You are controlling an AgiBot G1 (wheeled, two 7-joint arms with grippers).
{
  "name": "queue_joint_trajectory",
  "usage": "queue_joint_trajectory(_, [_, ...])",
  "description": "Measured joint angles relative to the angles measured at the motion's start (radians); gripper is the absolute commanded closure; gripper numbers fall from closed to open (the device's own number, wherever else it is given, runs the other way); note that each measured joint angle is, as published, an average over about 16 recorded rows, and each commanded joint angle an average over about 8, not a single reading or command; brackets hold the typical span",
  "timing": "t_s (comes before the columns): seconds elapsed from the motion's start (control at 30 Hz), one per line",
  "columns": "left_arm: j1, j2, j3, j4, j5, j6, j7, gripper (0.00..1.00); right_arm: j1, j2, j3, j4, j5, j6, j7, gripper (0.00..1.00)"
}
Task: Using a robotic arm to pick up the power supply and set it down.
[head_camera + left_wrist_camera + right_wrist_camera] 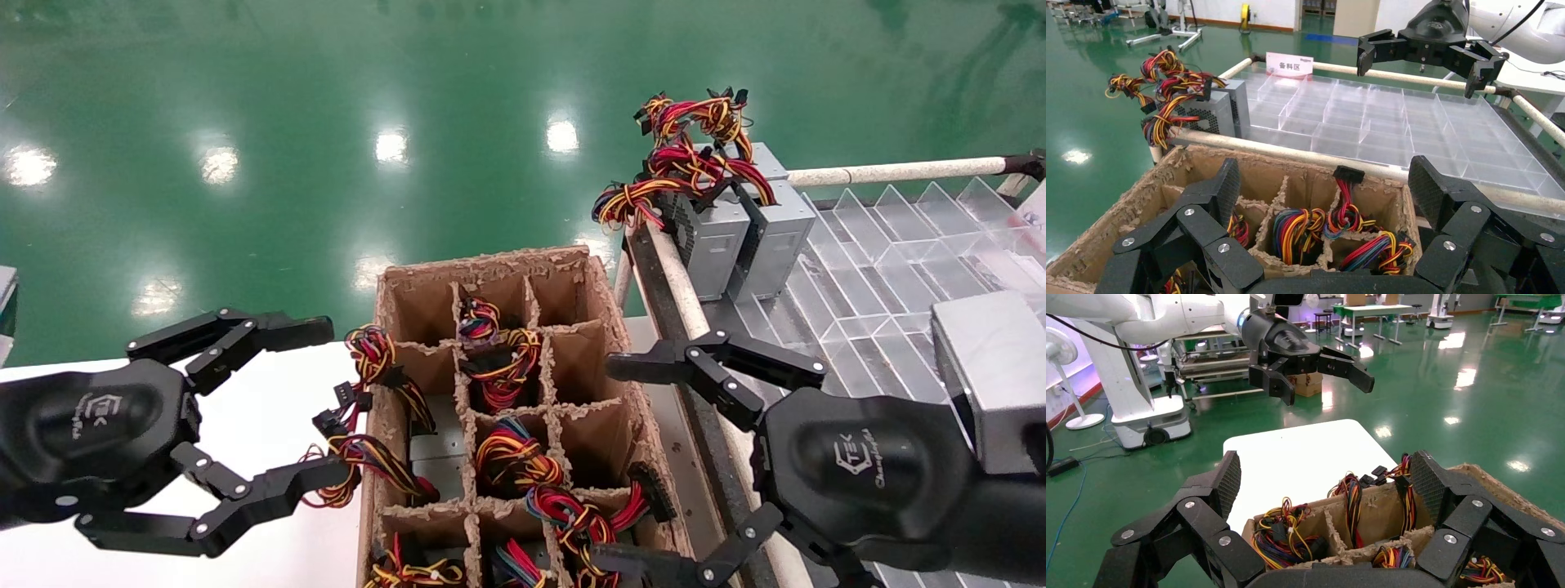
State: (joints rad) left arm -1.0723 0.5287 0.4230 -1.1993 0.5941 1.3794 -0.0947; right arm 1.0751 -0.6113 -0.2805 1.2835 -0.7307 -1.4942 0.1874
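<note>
A: What is seen, largest first?

B: A divided cardboard box (pixel 490 408) is flanked by both grippers. A clear tray (pixel 882 245) lies to its right.

A: The grippers?

B: The left gripper (pixel 270 416) is held spread, empty, at the box's left edge above the white table (pixel 270 408). The right gripper (pixel 629 465) is spread over the right edge.

A: The power supply?

B: The power supply (pixel 709 245) is stood at the tray's far-left corner.

Robot lab, green epoxy floor (pixel 327 98), other robots (pixel 1138 367)
</note>
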Motion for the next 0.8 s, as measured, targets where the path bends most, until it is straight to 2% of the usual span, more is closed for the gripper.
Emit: queue_joint_trajectory(0.8, [0.000, 0.000, 0.000, 0.000, 0.000, 0.000, 0.000, 0.00, 0.000, 0.000, 0.000, 0.000, 0.000, 0.000, 0.000, 0.00])
